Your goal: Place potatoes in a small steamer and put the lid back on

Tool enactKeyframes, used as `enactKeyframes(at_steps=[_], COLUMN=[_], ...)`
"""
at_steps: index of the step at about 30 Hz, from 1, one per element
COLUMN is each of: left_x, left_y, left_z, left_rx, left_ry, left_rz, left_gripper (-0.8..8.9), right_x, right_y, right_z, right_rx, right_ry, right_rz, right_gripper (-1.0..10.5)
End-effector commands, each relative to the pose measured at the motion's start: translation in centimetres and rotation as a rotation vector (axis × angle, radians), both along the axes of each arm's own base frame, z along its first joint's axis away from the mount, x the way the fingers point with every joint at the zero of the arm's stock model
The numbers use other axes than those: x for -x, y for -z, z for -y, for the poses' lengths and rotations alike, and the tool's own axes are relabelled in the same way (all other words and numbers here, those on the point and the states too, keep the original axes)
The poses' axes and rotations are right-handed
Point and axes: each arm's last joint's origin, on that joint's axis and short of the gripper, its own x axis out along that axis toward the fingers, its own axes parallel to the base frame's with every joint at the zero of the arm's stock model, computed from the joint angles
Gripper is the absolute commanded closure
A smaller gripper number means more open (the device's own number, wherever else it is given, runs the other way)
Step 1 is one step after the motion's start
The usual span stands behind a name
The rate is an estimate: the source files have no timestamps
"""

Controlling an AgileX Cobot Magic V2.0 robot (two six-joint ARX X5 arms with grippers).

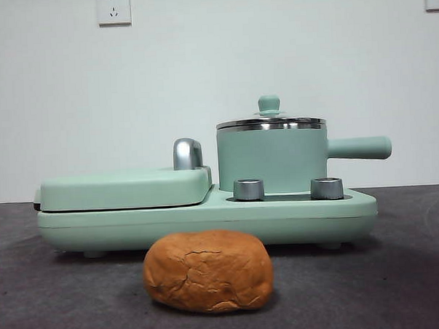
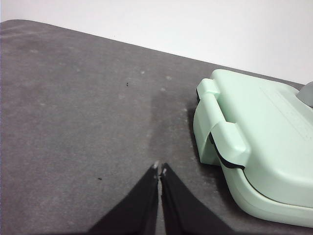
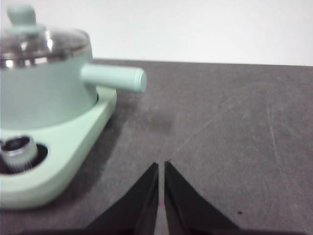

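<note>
One orange-brown bread loaf with a cracked crust lies on the dark table in front of the appliance in the front view. Behind it the mint-green small steamer stands on the right side of the base, its side handle pointing right. The glass lid with a mint knob sits on the steamer, and the lid also shows in the right wrist view. My left gripper is shut over bare table beside the griddle end. Off the steamer's handle side, my right gripper is shut and holds nothing.
The mint-green base carries a flat griddle cover with a chrome handle on its left half and two steel dials at the front. The griddle cover lies close to the left gripper. A white wall stands behind.
</note>
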Motion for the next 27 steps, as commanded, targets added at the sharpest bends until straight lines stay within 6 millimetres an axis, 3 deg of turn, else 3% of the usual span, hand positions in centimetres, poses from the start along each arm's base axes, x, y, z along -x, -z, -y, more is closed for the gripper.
enactKeyframes(at_steps=[1,6,9,12,19,27], left_x=[-0.2,-0.1,0.3,1.1,1.7,-1.1], left_y=[0.2,-2.3,-4.2,-6.4,-11.6,-15.8], left_z=[0.0,0.1,0.1,0.2,0.5,1.0], left_rx=[0.023,0.143,0.207,0.202,0.004,-0.114], left_ry=[-0.001,0.016,0.035,0.060,0.163,0.373], left_rz=[0.029,0.257,0.309,0.285,0.212,0.097], left_gripper=[8.08,8.08,8.07,8.07,8.07,8.07], right_x=[-0.1,0.0,0.4,1.0,2.3,0.7], right_y=[-0.5,-2.0,-3.2,-4.8,-9.7,-14.0], right_z=[0.0,0.0,0.0,0.1,0.0,-0.6], right_rx=[-0.082,-0.246,-0.321,-0.343,-0.325,-0.180], right_ry=[0.009,0.002,-0.004,0.000,-0.041,-0.228], right_rz=[0.047,0.165,0.166,0.137,0.078,-0.034], right_gripper=[9.3,9.3,9.3,9.3,9.3,9.3])
